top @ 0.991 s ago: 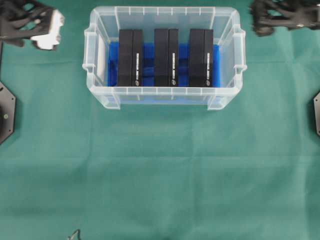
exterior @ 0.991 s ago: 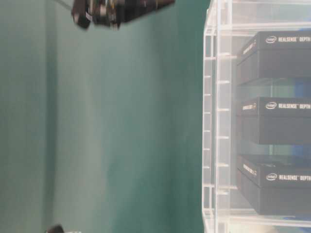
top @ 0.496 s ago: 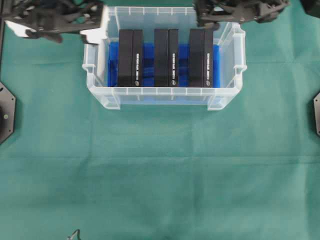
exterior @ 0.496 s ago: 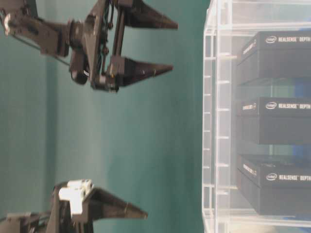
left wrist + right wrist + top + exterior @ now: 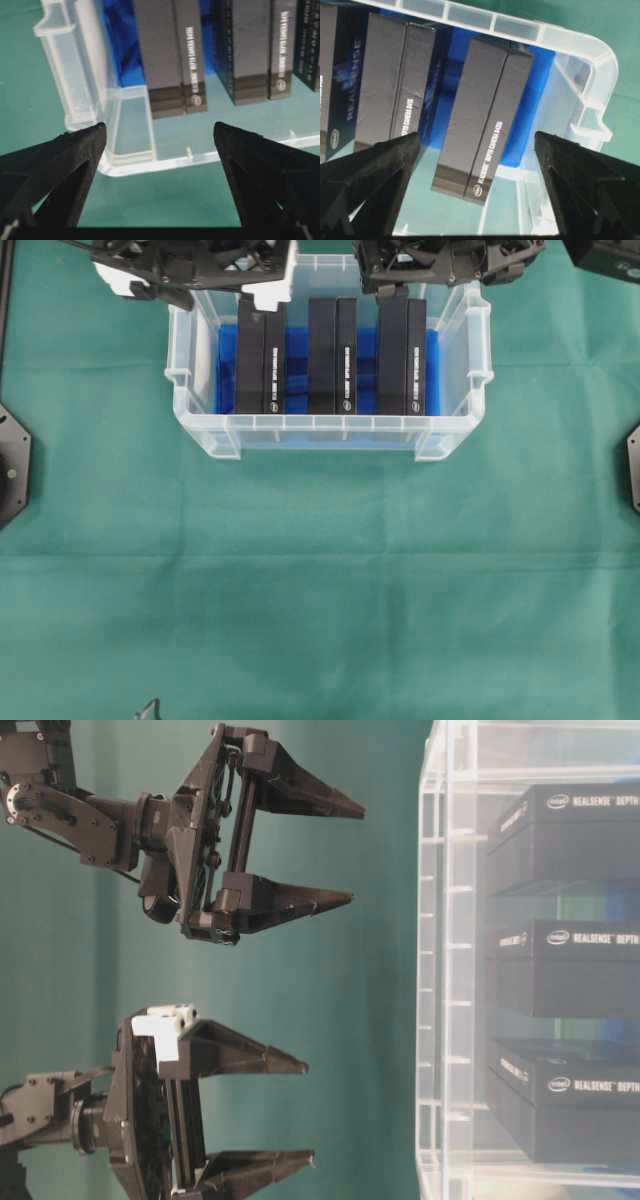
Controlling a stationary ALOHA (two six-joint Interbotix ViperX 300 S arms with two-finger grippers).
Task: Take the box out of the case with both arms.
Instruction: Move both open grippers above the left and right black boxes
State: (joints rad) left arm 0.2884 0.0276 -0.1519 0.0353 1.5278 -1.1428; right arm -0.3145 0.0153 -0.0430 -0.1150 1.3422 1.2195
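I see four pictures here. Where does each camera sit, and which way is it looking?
Overhead: high above, looking straight down at the case on the green cloth; both arms enter at the top edge.
Table-level: low and turned sideways; left gripper and right gripper open, short of the case.
Left wrist: on the left arm, looking between its fingers at a case corner.
Right wrist: likewise, above the box.
All share the case and black boxes.
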